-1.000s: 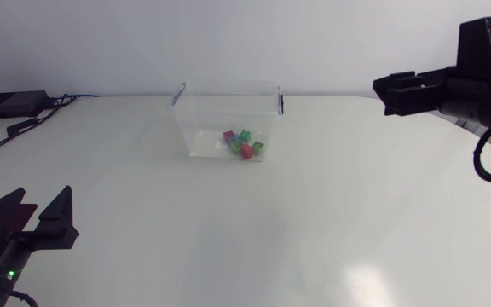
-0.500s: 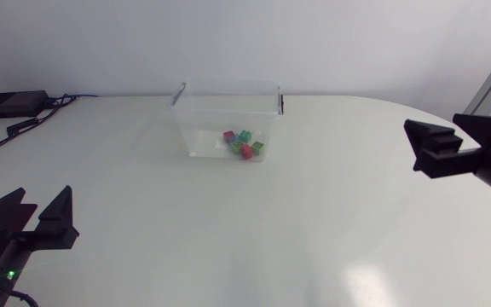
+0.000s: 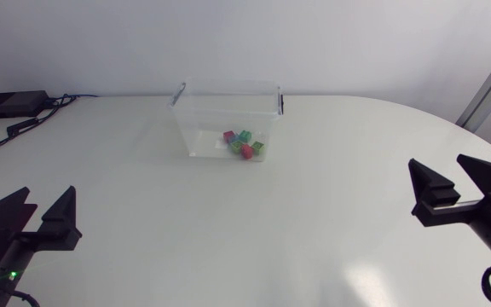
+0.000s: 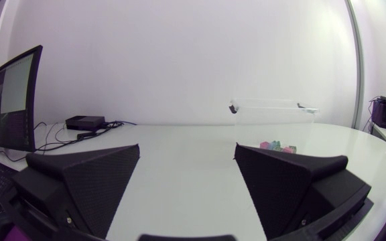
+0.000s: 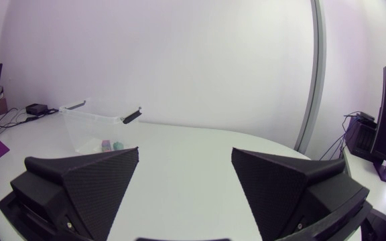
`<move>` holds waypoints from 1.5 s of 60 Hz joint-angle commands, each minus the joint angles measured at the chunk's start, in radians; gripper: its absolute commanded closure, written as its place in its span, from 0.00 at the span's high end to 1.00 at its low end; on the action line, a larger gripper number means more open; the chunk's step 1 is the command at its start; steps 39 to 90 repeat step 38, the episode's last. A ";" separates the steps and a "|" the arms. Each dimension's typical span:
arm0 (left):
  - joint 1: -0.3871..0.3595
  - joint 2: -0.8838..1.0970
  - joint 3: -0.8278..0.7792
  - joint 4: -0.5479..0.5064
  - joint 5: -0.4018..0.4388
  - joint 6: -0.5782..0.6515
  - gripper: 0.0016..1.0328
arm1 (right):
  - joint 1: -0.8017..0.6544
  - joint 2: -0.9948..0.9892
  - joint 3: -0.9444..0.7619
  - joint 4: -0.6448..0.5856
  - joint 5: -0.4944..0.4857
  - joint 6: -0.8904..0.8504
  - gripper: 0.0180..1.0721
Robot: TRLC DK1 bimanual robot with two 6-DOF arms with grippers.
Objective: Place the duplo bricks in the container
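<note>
Nearest to you, both arms sit at the near edge of the table (image 3: 254, 239), one at each side. The left claw (image 3: 48, 205) at the near left is released: its two wedge fingers stand wide apart with nothing between them. The right claw (image 3: 443, 175) at the near right is released too, fingers spread and holding nothing. Both point across the table toward its far side.

Farther out, past a broad stretch of bare white surface, the clear container (image 3: 196, 128) stands upright at the far middle of the table, open at the top, well apart from both claws. The duplo bricks (image 3: 244, 143) lie in a small cluster on its floor, toward its right end: pink, red, teal and green pieces touching or just beside one another. Every brick you can see is inside the container walls; both wrist views show the same cluster through the clear side.

At the far left corner a small black box (image 3: 11, 104) sits with its cables, away from the work.

Judging from this, the task looks finished: the bricks are in, no claw carries one, and nothing seems left for you to pick up.
</note>
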 commanded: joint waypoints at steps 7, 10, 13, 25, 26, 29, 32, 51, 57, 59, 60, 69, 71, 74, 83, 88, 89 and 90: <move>-0.024 -0.002 -0.019 0.013 0.007 -0.014 0.96 | -0.036 -0.099 -0.118 0.044 -0.011 0.031 0.95; -0.028 -0.002 -0.019 0.013 0.007 -0.016 0.96 | -0.044 -0.121 -0.142 0.052 -0.014 0.033 0.95; -0.033 -0.001 -0.019 0.014 0.007 -0.017 0.96 | -0.052 -0.145 -0.167 0.060 -0.017 0.035 0.95; -0.053 0.001 -0.019 0.015 0.007 -0.024 0.96 | -0.085 -0.241 -0.270 0.094 -0.029 0.041 0.95; -0.055 0.001 -0.019 0.015 0.007 -0.024 0.96 | -0.087 -0.248 -0.277 0.096 -0.029 0.042 0.95; -0.059 0.002 -0.019 0.016 0.007 -0.026 0.96 | -0.095 -0.271 -0.302 0.104 -0.032 0.043 0.95; -0.059 0.002 -0.019 0.016 0.007 -0.026 0.96 | -0.095 -0.271 -0.302 0.104 -0.032 0.043 0.95; -0.059 0.002 -0.019 0.016 0.007 -0.026 0.96 | -0.095 -0.271 -0.302 0.104 -0.032 0.043 0.95; -0.059 0.002 -0.019 0.016 0.007 -0.026 0.96 | -0.095 -0.271 -0.302 0.104 -0.032 0.043 0.95; -0.059 0.002 -0.019 0.016 0.007 -0.026 0.96 | -0.095 -0.271 -0.302 0.104 -0.032 0.043 0.95; -0.059 0.002 -0.019 0.016 0.007 -0.026 0.96 | -0.095 -0.271 -0.302 0.104 -0.032 0.043 0.95; -0.059 0.002 -0.019 0.016 0.007 -0.026 0.96 | -0.095 -0.271 -0.302 0.104 -0.032 0.043 0.95; -0.059 0.002 -0.019 0.016 0.007 -0.026 0.96 | -0.095 -0.271 -0.302 0.104 -0.032 0.043 0.95; -0.059 0.002 -0.019 0.016 0.007 -0.026 0.96 | -0.095 -0.271 -0.302 0.104 -0.032 0.043 0.95; -0.059 0.002 -0.019 0.016 0.007 -0.026 0.96 | -0.095 -0.271 -0.302 0.104 -0.032 0.043 0.95; -0.059 0.002 -0.019 0.016 0.007 -0.026 0.96 | -0.095 -0.271 -0.302 0.104 -0.032 0.043 0.95; -0.059 0.002 -0.019 0.016 0.007 -0.026 0.96 | -0.095 -0.271 -0.302 0.104 -0.032 0.043 0.95; -0.059 0.002 -0.019 0.016 0.007 -0.026 0.96 | -0.095 -0.271 -0.302 0.104 -0.032 0.043 0.95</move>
